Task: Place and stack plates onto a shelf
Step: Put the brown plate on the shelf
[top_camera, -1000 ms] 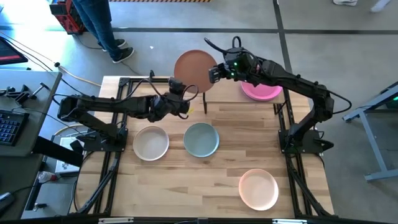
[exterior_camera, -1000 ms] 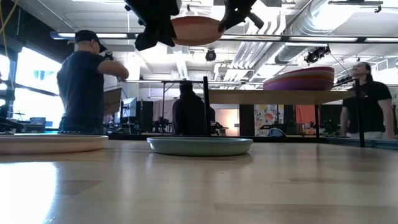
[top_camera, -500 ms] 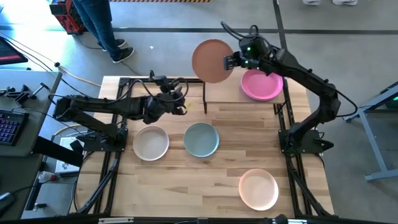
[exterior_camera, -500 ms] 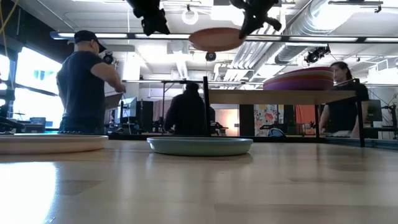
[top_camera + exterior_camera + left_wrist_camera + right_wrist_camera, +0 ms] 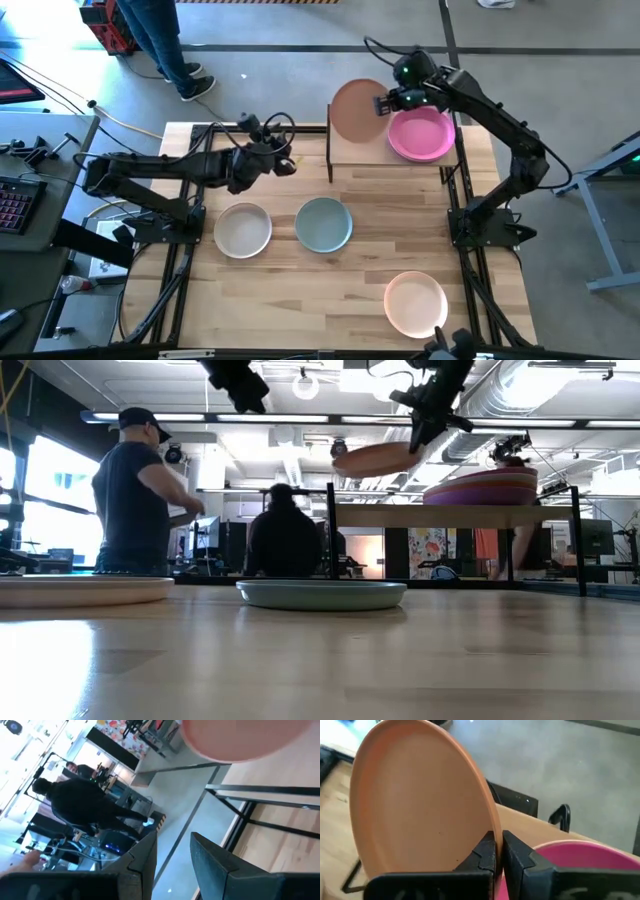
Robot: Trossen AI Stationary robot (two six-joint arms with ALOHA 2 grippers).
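The left tool (image 5: 283,165) is hanging above the desk (image 5: 350,290) near its far-left part, its fingers parted and gripping nothing; it is well apart from the shelf (image 5: 345,160) and from the plate in play. Under and toward the near side of it, a cream plate (image 5: 243,229) and a grey-teal plate (image 5: 323,223) are lying flat on the desk, and a pale pink plate (image 5: 416,303) is sitting toward the near-right corner.

Further right, the right tool (image 5: 381,104) is pinching the rim of the rust plate (image 5: 356,110), fingers clamped tight on the edge. The plate is hanging in the air over the shelf's left half, tilted slightly in the low view, not yet touching the board. Just beside it, on the shelf's right half, the magenta plate (image 5: 420,135) is topping a stack.

The relation that matters: the bare left half of the shelf lies directly under the rust plate, with the stack to the tool's right. The right arm is by far the nearer, so the coming move looks like a straight lowering, with the plate levelled and kept clear of the stack's rim.
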